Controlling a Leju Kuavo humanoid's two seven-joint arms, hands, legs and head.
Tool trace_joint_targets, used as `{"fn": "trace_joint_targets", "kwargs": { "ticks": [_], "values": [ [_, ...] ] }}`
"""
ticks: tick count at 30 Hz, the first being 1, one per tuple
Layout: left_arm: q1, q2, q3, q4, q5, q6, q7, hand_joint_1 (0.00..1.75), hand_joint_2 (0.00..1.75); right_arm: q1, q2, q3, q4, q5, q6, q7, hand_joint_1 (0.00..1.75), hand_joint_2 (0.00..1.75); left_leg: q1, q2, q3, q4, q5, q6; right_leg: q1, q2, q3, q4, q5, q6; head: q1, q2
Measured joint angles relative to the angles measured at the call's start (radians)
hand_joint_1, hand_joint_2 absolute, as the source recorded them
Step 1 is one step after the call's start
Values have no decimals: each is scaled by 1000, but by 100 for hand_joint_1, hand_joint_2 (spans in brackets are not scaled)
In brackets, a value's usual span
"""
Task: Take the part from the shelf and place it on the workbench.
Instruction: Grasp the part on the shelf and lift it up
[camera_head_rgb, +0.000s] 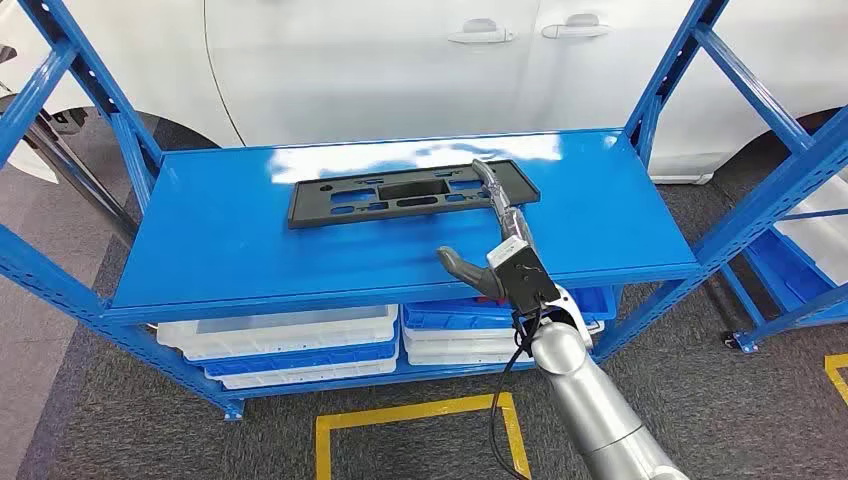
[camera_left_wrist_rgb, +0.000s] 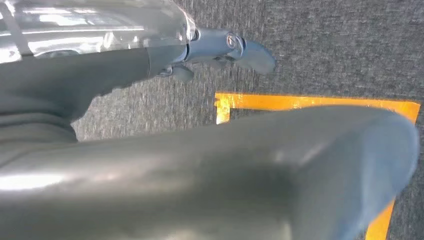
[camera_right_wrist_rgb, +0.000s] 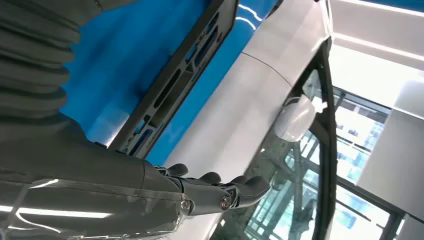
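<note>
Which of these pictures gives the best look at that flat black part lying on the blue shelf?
The head view: the black part lies whole on the blue shelf, the right hand reaching over its end. The right wrist view gives a slanted close-up of one stretch. The left wrist view looks at floor.

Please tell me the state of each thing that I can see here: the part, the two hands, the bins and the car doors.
Black part: lying flat on the blue shelf, not lifted.
Right hand: open, fingers stretched over the right end of the part, thumb spread out to the side.
Left hand: holding nothing, above the grey floor.
White and blue bins: stacked under the shelf.
Car doors: closed.
</note>
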Motion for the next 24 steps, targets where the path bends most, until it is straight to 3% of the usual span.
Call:
{"fn": "trace_joint_targets", "kwargs": {
  "ticks": [2,5,6,7,9,11,14,15,16,17,19,21,23,24],
  "values": [
    [0,0,0,0,1,0,0,0,0,-4,0,0,9,1,-3,-4,0,175,0,-1,15,0,-11,-1,0,0,8,-55,38,-2,0,0],
    [1,-3,0,1,2,0,-1,0,0,-18,-1,0,33,3,-15,-16,0,175,-1,-3,52,-2,-42,-11,8,-1,48,-247,186,-17,0,0],
    [0,-4,0,1,2,1,-1,0,0,-21,-1,0,38,3,-18,-19,0,175,-2,-4,59,-5,-50,-16,12,-1,56,-283,216,-24,0,0],
    [0,-5,0,2,3,2,-1,0,0,-23,-1,0,43,3,-21,-21,0,175,-2,-5,63,-6,-53,-22,15,-1,59,-298,227,-31,-1,0],
    [1,-5,0,2,4,4,0,0,0,-25,-1,1,48,5,-23,-25,0,175,-4,-4,67,-1,-52,-33,14,-1,71,-306,223,-43,-1,0],
    [0,-5,0,2,5,6,1,0,0,-29,0,3,53,9,-23,-28,0,175,-4,-2,41,59,-53,-40,9,-1,92,-319,216,-54,-3,0],
    [1,-5,0,2,4,7,4,0,0,-36,1,13,61,17,-19,-30,0,175,0,0,-74,236,-116,-49,8,-2,117,-324,198,-66,-6,0],
    [2,-5,0,2,4,6,5,0,0,-36,2,17,63,21,-18,-30,0,175,1,0,-107,273,-136,-52,9,-1,124,-324,191,-67,-5,0],
    [3,-4,0,2,3,7,7,0,0,-37,2,21,65,27,-18,-30,0,175,2,0,-126,279,-135,-54,10,-1,132,-323,185,-66,-5,0],
    [4,-4,0,2,2,7,8,0,0,-37,2,28,67,35,-18,-30,0,175,2,1,-128,250,-108,-55,10,0,141,-322,178,-65,-5,0],
    [5,-3,0,2,2,9,12,0,0,-41,4,47,70,56,-18,-30,0,175,2,2,-94,122,-7,-53,10,1,158,-318,162,-61,-5,0],
    [3,-3,0,2,3,12,15,0,0,-49,9,72,79,71,-14,-30,0,175,-2,3,-64,20,42,-45,12,2,164,-312,150,-53,-5,0],
    [2,-3,0,2,6,18,17,0,0,-58,18,99,95,78,-7,-31,0,87,-5,3,-61,2,42,-33,14,3,161,-308,144,-42,-5,0],
    [3,-5,1,2,8,21,16,0,0,-64,23,113,103,81,-2,-32,0,87,-3,3,-59,3,49,-28,15,3,160,-307,140,-37,-6,0]
  ]
}}
